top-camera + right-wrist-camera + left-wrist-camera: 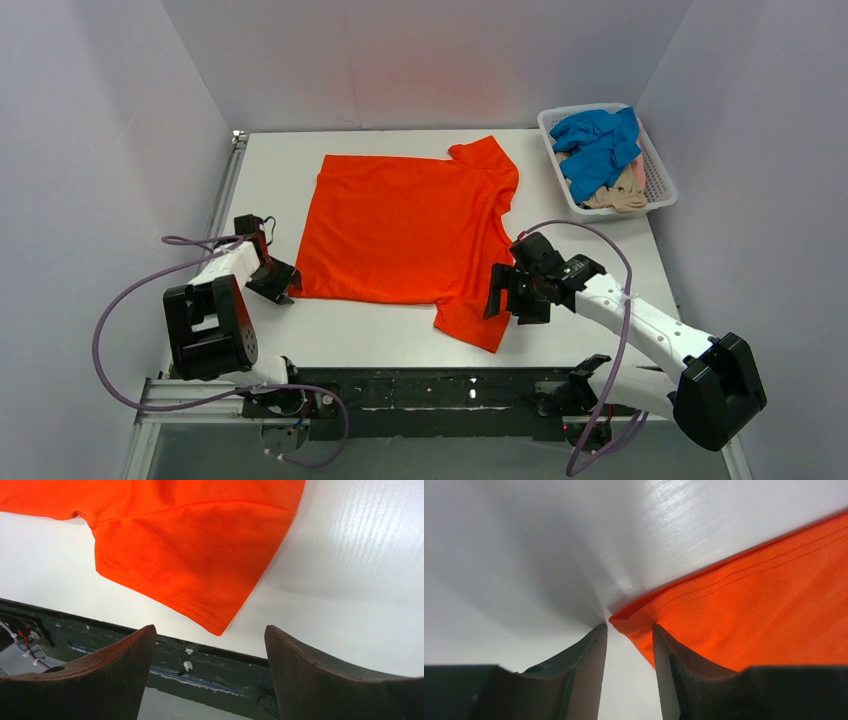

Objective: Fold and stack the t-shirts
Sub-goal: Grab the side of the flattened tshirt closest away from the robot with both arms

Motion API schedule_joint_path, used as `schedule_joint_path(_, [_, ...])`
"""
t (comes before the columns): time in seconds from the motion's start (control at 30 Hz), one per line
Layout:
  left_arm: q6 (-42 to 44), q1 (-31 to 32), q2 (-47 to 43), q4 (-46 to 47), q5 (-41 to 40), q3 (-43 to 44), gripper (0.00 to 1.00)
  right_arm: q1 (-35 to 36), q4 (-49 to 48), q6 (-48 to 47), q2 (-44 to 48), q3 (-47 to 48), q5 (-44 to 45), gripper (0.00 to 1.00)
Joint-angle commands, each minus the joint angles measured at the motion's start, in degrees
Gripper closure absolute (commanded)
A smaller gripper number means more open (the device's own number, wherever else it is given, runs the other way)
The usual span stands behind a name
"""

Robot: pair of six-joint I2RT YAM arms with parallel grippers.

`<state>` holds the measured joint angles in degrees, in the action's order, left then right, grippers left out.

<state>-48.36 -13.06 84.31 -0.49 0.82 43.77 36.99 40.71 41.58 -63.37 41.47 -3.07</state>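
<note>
The right pincer, jaws wide apart, hovers above the orange-red t-shirt's sleeve.

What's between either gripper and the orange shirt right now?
Nothing visible. The left gripper, open, sits at the orange shirt's hem corner; the right gripper, open, hovers by the near sleeve. Only bare table lies between.

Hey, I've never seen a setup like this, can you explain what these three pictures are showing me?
Two robot arms sit at the near edge of a white table. The wide picture looks down from above; the other two come from cameras on each wrist. An orange t-shirt lies spread flat. The left pincer is open at the shirt's bottom corner, not gripping it. The right pincer hangs open near the sleeve, holding nothing. A white basket in the far right corner holds a blue t-shirt and a beige one.
</note>
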Motion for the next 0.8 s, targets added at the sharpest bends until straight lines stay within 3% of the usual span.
schedule_joint_path(0.0, [0.1,0.2,7.3,-1.0,1.2,-1.7,0.65,1.2,2.6,-0.5,0.1,2.3,1.8,0.13])
schedule_joint_path(0.2, [0.3,0.2,9.9,-2.0,1.3,0.5,0.72,2.9,3.5,-0.7,0.1,2.5,2.7,0.14])
schedule_joint_path(0.27, [0.3,0.1,10.6,-3.0,1.1,1.2,0.83,4.2,3.6,-0.7,-0.2,2.7,2.7,0.13])
schedule_joint_path(0.33, [0.2,0.2,11.2,-4.5,1.1,2.2,1.00,5.9,3.8,-0.5,-0.8,2.9,2.7,0.14])
schedule_joint_path(0.63, [-2.2,0.3,6.2,-12.5,0.9,0.9,1.00,15.9,3.4,1.2,-9.2,3.4,5.6,0.22])
schedule_joint_path(0.77, [-2.8,0.3,2.4,-13.7,1.2,-1.8,1.00,16.9,1.1,1.6,-14.9,4.7,7.2,0.28])
